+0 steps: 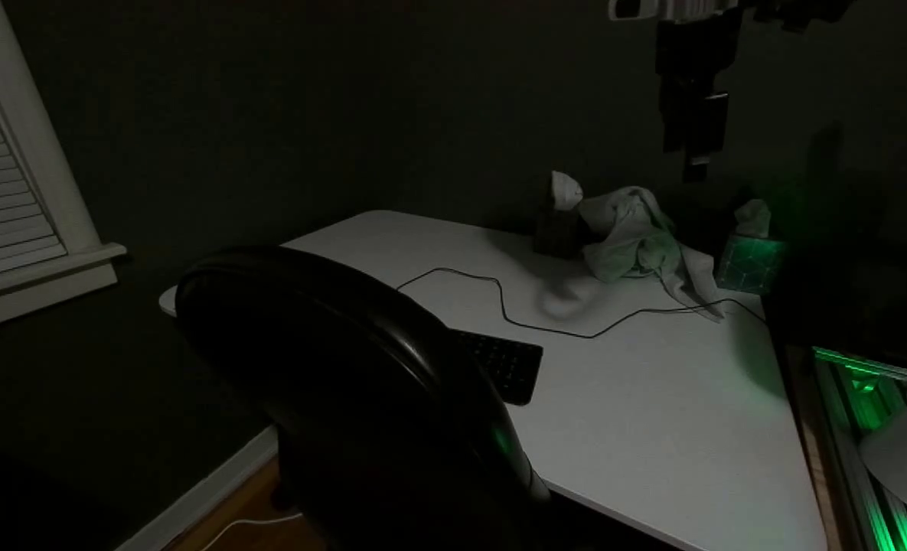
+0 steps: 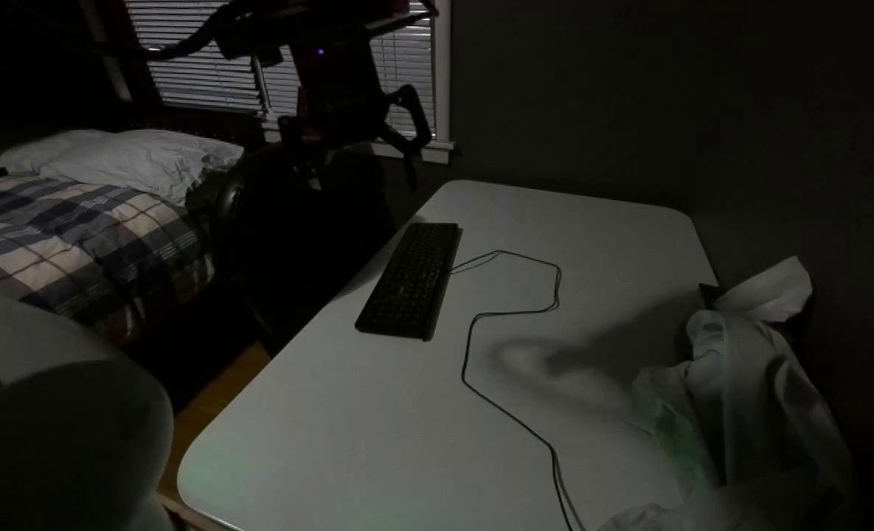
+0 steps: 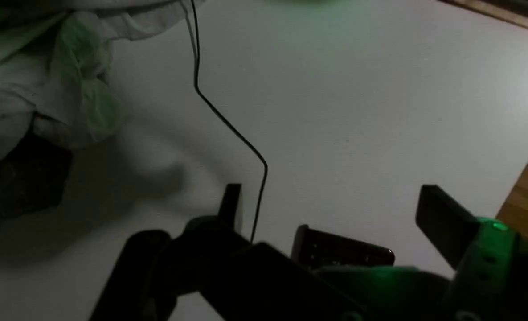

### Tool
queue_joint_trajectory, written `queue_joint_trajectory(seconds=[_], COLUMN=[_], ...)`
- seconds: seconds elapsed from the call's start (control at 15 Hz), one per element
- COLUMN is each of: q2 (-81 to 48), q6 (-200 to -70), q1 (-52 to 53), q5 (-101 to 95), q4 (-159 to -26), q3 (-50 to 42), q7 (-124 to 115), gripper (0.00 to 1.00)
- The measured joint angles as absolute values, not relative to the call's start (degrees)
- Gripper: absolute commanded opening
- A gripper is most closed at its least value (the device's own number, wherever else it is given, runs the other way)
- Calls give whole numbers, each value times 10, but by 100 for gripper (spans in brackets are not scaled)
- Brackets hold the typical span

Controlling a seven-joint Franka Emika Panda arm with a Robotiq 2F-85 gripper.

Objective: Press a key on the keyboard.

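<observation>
Dimly lit, one white, round-cornered tabletop carries one flat, black, rectangular keyboard near its left edge in an exterior view, with one thin dark cable to the keyboard's right. At the far right in an exterior view, one crumpled whitish cloth sits between two dark tissue boxes. Above hangs one black gripper, its two jaws wide apart.
</observation>
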State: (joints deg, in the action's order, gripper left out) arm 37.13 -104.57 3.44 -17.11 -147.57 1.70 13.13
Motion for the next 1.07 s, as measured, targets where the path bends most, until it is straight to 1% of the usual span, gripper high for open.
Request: queue_joint_trajectory(seconds=[0.27,0.53,0.93,1.07], q2=[343,283,168,151], q6=[-1136,-1224,-1276,-1280], q1=[67,76,83,83], q5=[-171,-171,-179,-179], q4=[-1476,-1475,-1452,-1448], q3=[44,53,67,67], q7=[113,117,129,128], gripper=[100,100,100,100])
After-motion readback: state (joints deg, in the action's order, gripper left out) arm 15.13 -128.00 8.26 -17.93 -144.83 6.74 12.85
